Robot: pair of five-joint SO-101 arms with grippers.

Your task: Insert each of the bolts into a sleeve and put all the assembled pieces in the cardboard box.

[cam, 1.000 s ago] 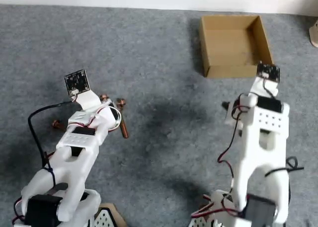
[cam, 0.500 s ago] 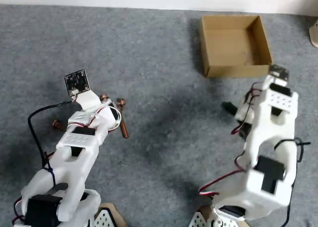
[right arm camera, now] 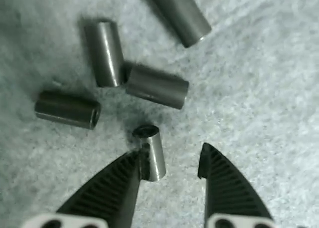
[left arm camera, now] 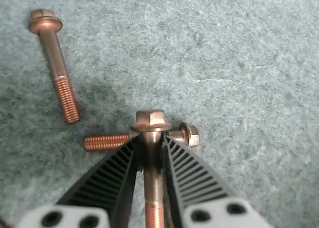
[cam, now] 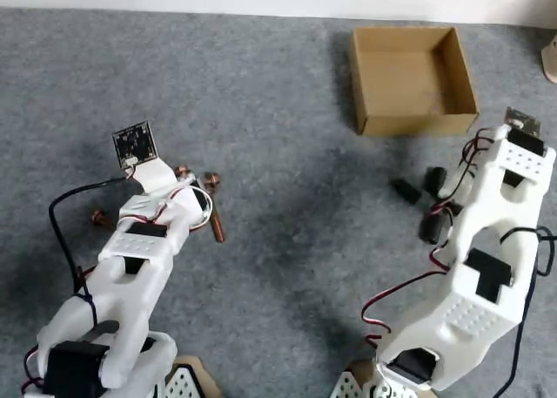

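Swung away from the cardboard box point(cam: 409, 124), right fingers point(right arm camera: 115, 188) spread around a sleeve point(right arm camera: 153, 155); left fingers point(left arm camera: 115, 174) clench a bolt point(left arm camera: 151, 138).

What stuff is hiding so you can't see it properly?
High view: the left arm covers some of the bolts.
High view: the right arm covers some of the sleeves.
Left wrist view: the held bolt runs off the edge; the left gripper partly hides the lying bolt behind.
Right wrist view: one sleeve is cut by the edge.
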